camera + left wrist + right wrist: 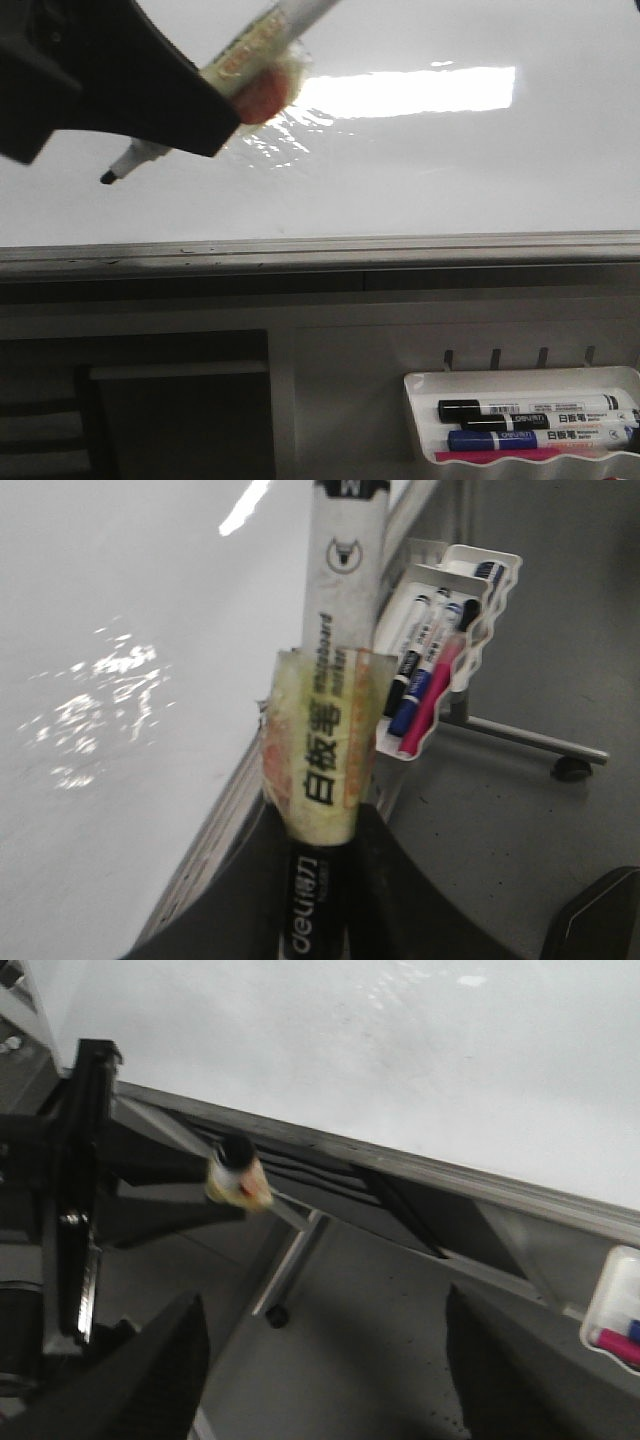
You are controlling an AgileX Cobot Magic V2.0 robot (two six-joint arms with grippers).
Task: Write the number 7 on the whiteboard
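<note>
Left tool clamped on marker, tip well away from whiteboard. Right tool spread wide, holding nothing.

We see the whiteboard as glossy and smooth, edged by a dull grey metal strip. Between the matt black jaws, the marker looks like smooth plastic, wrapped in wrinkled yellowish tape.
</note>
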